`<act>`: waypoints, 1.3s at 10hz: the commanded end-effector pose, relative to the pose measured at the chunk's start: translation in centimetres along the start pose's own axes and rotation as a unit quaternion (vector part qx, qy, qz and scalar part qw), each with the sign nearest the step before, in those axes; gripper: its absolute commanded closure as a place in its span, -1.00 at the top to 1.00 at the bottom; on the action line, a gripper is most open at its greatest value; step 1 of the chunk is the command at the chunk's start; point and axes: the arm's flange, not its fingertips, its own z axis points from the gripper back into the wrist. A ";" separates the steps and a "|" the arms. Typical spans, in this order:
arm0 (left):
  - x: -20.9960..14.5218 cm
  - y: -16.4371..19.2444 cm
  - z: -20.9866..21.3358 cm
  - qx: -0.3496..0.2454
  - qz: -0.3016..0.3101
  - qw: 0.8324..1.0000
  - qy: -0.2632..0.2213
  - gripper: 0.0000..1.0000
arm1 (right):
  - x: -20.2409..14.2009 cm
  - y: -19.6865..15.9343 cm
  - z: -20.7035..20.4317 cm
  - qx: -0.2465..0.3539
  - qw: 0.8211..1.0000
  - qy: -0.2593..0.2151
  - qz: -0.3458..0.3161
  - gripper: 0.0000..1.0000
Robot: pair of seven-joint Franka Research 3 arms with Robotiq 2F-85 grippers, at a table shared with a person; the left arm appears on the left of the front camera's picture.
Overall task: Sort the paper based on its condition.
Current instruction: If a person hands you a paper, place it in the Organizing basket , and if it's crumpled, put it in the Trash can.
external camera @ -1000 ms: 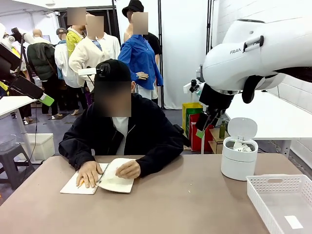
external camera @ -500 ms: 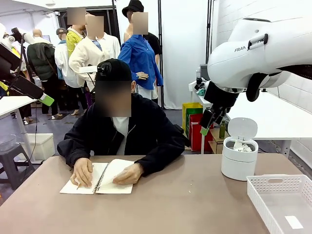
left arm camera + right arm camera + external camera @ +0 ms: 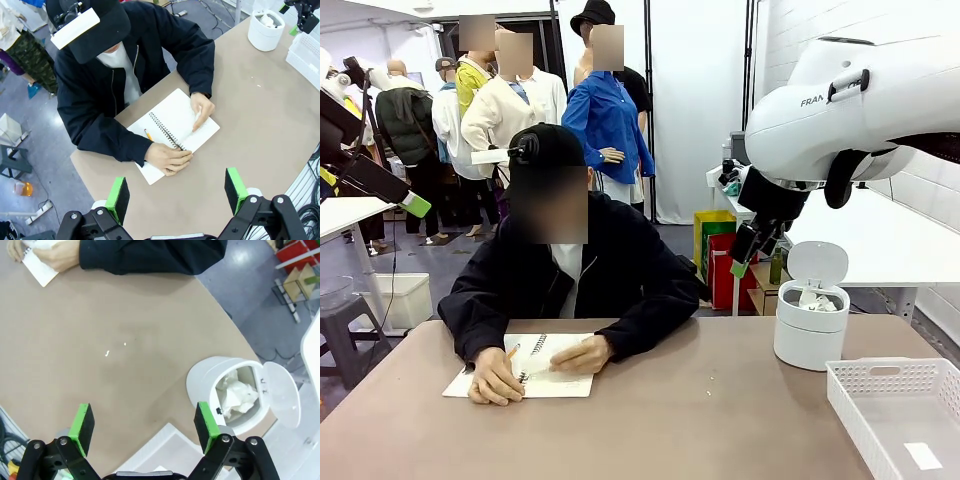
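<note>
Crumpled paper [image 3: 235,392] lying inside open white bin [image 3: 196,385] (lid [image 3: 282,395] flipped back). Probably light, soft, springy, easily torn; best pinched gently across the bulk. Right gripper [image 3: 143,415] spread wide, empty, hovering nearby; left gripper [image 3: 176,180] likewise wide, empty.

A robotics lab is indicated: a white Franka robot arm [image 3: 840,110] is mounted over a brown rectangular table [image 3: 700,420], with a white fabric curtain behind [image 3: 692,100].
</note>
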 end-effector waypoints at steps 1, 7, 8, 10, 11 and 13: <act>0.0 0.0 0.0 0.001 0.000 1.000 0.000 1.00 | -0.8 3.0 2.4 0.012 1.000 -0.026 -0.001 1.00; 0.0 0.0 0.0 0.001 0.000 1.000 0.000 1.00 | 2.9 8.1 9.2 0.076 0.984 -0.160 0.018 1.00; 0.0 0.0 0.0 0.001 0.000 1.000 0.000 1.00 | 3.6 8.1 10.0 0.069 0.982 -0.174 0.025 1.00; 0.0 0.0 0.0 0.001 0.000 1.000 0.000 1.00 | 4.8 8.1 10.9 0.070 0.975 -0.211 0.022 1.00; 0.0 0.0 0.0 0.001 0.000 1.000 0.000 1.00 | 5.8 7.7 11.5 0.064 0.972 -0.224 0.019 1.00; 0.0 0.0 0.0 0.001 0.000 1.000 0.000 1.00 | 7.1 7.7 12.5 0.068 0.970 -0.233 0.025 1.00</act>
